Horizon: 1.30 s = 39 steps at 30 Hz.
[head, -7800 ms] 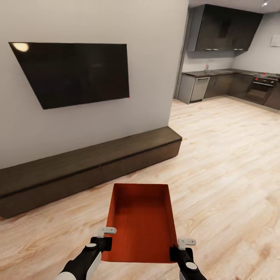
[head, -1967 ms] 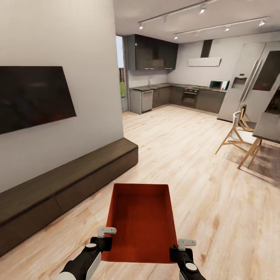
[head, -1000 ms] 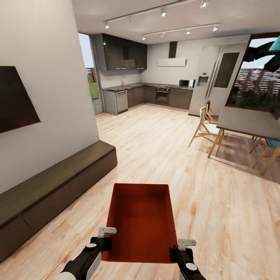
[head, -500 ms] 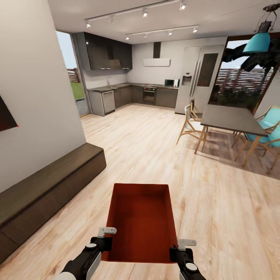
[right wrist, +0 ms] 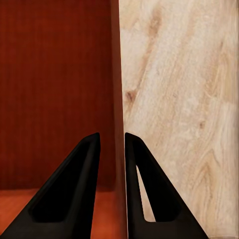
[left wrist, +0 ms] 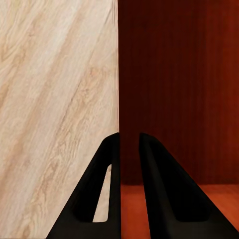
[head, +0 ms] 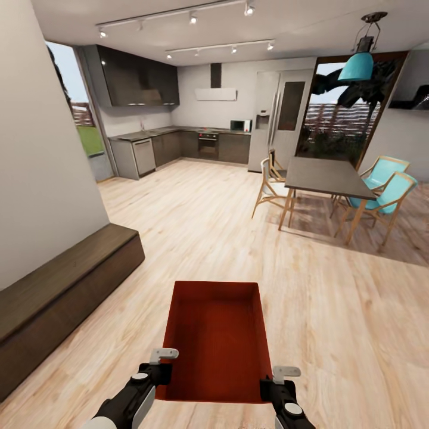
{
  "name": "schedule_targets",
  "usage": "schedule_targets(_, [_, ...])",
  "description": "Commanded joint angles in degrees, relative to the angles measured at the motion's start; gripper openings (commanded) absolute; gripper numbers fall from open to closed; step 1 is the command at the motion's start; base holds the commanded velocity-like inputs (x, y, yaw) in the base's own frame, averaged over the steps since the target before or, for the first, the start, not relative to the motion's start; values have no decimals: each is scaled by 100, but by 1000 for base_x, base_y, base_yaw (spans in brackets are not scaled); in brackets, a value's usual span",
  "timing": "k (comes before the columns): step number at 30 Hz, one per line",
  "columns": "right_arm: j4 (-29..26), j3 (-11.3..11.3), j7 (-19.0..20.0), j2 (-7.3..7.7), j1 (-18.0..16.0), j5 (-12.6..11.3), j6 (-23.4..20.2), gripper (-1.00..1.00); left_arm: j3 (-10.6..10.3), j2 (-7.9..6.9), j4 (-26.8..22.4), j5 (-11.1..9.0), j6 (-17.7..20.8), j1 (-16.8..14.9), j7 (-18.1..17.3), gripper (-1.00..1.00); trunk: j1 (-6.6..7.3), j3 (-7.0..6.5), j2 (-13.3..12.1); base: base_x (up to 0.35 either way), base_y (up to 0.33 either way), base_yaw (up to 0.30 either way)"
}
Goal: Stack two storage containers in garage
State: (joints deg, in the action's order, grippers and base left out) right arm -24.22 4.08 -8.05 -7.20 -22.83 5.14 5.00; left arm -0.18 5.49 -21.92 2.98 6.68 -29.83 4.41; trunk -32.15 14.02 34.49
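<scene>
Change: view has swung right; TV gone, dining table (head: 325, 174) now ahead, so transit continues.
Container (head: 215, 339): left gripper (head: 156, 364) and right gripper (head: 279, 381) each clamp a side wall.

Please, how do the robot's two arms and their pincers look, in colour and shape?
In the head view, both arms are black with white shell panels and a round grey cap near each wrist. The left pincer and right pincer carry small light-grey brackets on top. In the wrist views the fingers are matte black, tapered wedges with hollow slots.

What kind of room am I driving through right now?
Likely an open-plan home living area: light wood plank floor, kitchen cabinets at the far wall, dining table with chairs to the right. Not the garage.
</scene>
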Motion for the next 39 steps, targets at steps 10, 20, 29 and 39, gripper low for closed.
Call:
schedule_targets(10, [22,21,5,-6,-2,13,-271,-100,-53,75,-31,-8,35,-5,25,-100,-2,28,8,0,0,-237])
schedule_targets(20, [16,17,5,-1,-2,13,-263,-100,-53,100,-31,-8,28,-5,25,-100,-2,48,8,0,0,-237])
schedule_targets(29, [16,21,5,0,-2,13,-266,-100,-53,101,-34,-8,27,-5,25,-100,-2,65,8,0,0,-236])
schedule_targets(39, [14,21,5,-1,-2,13,-269,-100,-53,104,-32,-8,27,-5,25,-100,-2,85,8,0,0,-227])
